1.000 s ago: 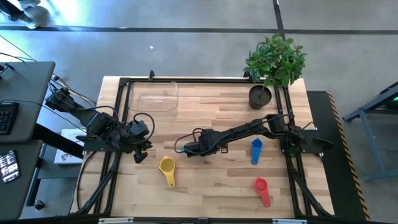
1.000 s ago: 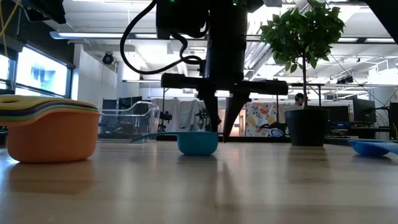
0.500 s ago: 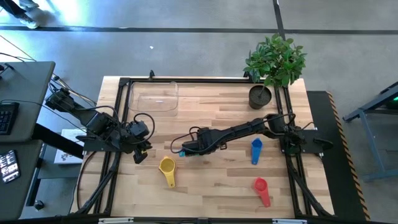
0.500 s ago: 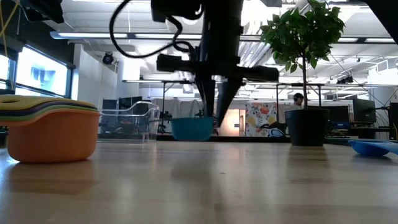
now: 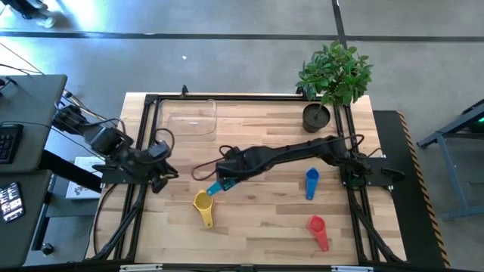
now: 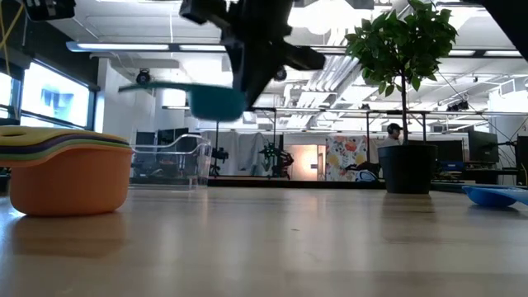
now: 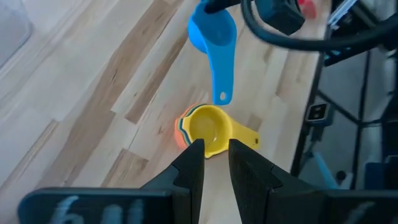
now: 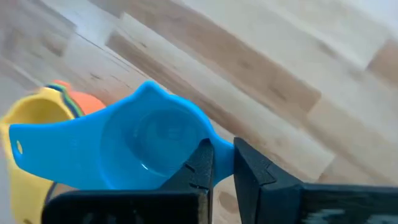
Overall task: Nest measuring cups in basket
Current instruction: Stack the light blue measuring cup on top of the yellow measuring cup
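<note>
- As we judge the coming move, the light blue cup point(image 5: 217, 187) hangs clamped by its rim in the right gripper point(image 5: 224, 180), just beside and above the nested stack point(image 5: 203, 201) topped in yellow, its handle pointing toward that stack.
- We read the left gripper point(image 5: 161, 172), fingers nearly together and empty, waiting at the table's left edge.
- We note the low view shows the cup airborne; the high view shows the basket point(image 5: 187, 119) empty, well apart.
</note>
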